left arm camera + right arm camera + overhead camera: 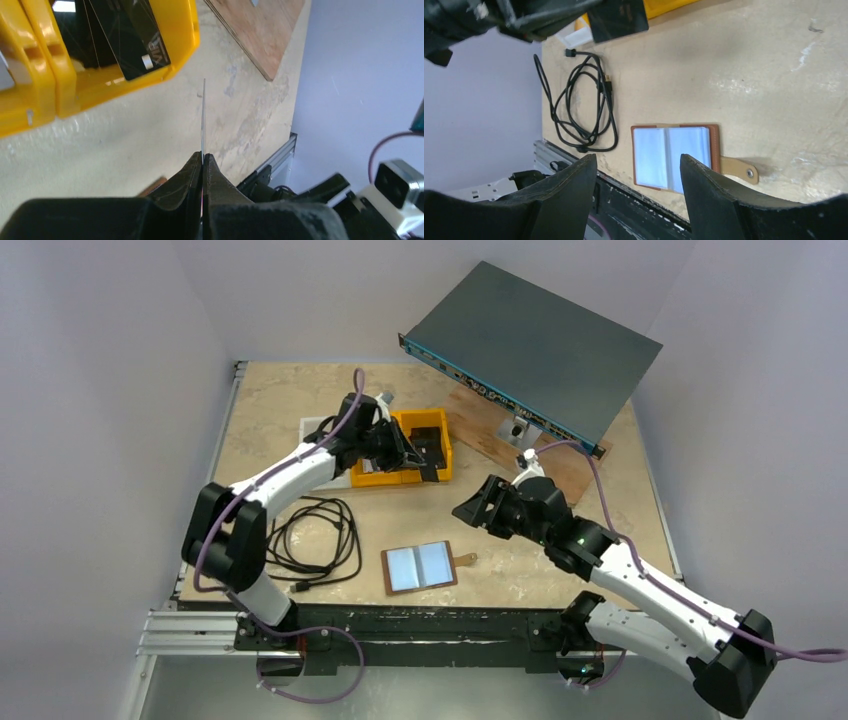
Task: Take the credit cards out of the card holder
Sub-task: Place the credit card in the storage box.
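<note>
The brown card holder lies open on the table near the front edge, its silvery-blue pockets facing up; it also shows in the right wrist view. My left gripper is shut on a thin credit card, seen edge-on in the left wrist view, and holds it above the table just in front of the yellow bin. A dark card lies inside that bin. My right gripper is open and empty, above and to the right of the card holder.
A coiled black cable lies left of the card holder. A white bin stands behind the left arm. A grey rack unit rests tilted on a wooden board at the back right.
</note>
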`<state>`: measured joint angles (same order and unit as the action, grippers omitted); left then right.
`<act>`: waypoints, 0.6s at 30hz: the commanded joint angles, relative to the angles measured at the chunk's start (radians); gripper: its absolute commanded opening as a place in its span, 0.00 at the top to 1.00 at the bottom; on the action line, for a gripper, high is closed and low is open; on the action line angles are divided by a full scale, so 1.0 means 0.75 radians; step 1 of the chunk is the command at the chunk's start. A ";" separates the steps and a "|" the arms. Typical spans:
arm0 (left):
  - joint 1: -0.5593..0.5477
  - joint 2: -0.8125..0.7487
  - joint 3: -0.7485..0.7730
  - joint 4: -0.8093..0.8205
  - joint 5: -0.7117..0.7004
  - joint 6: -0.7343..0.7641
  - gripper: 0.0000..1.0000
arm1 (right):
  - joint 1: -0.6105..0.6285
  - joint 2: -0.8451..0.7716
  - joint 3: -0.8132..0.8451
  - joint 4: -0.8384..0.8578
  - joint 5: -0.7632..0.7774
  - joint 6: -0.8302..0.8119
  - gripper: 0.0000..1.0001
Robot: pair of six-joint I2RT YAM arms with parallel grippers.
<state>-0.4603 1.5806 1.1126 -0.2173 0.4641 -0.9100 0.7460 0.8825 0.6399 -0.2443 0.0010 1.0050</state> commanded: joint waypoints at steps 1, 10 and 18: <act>0.008 0.150 0.163 -0.006 -0.060 0.055 1.00 | 0.001 -0.070 0.042 -0.103 0.082 -0.044 0.38; 0.013 0.384 0.346 -0.048 -0.129 0.095 1.00 | 0.001 -0.155 0.022 -0.155 0.097 -0.031 0.39; 0.035 0.501 0.425 -0.040 -0.183 0.109 1.00 | 0.001 -0.184 0.016 -0.191 0.096 -0.026 0.39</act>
<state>-0.4522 1.9266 1.3636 -0.2581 0.3599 -0.8627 0.7460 0.7612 0.6399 -0.3714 0.0441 0.9936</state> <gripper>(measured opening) 0.006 0.611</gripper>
